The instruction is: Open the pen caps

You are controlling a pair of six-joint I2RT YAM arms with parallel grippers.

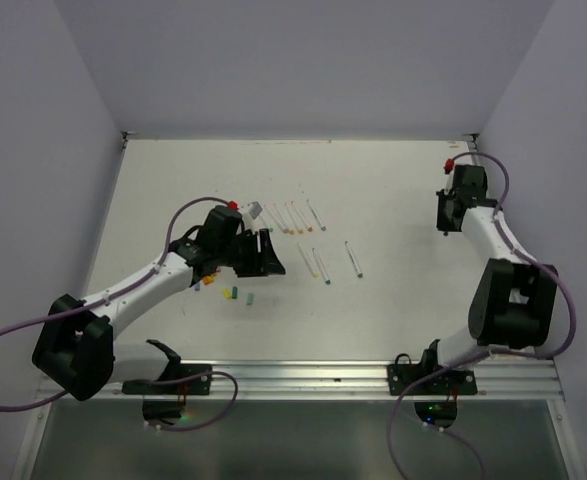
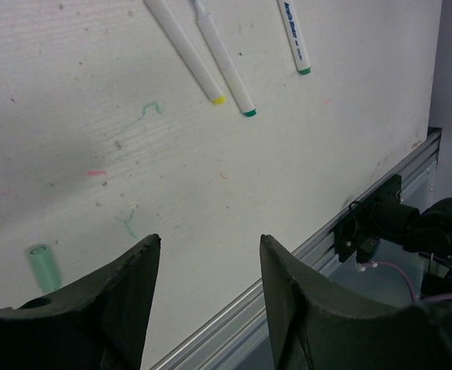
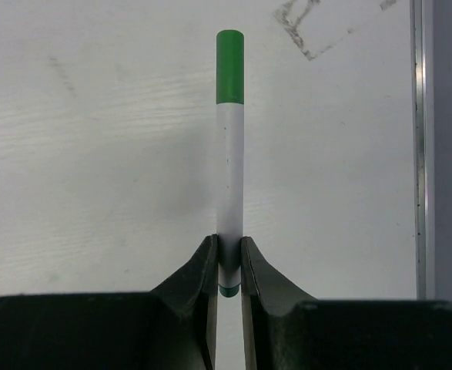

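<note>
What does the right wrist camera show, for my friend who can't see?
The right gripper pinches a white pen by its near end. The pen points straight away over a pale table, with a green cap on its far tip.

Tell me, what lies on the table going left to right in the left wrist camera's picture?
short pale green plastic cap → white pen with yellow tip → white pen with dark green tip → white pen with blue lettering

A white-barrelled pen (image 3: pixel 229 177), its green cap (image 3: pixel 229 67) fitted on, is clamped in the right pincer (image 3: pixel 227 245). Other pens (image 1: pixel 320 265) are laid in rows on the tabletop (image 1: pixel 413 300). A loose green cap (image 1: pixel 231 293), a yellow cap (image 1: pixel 250 297) and an orange cap (image 1: pixel 208 281) are scattered nearby.
</note>
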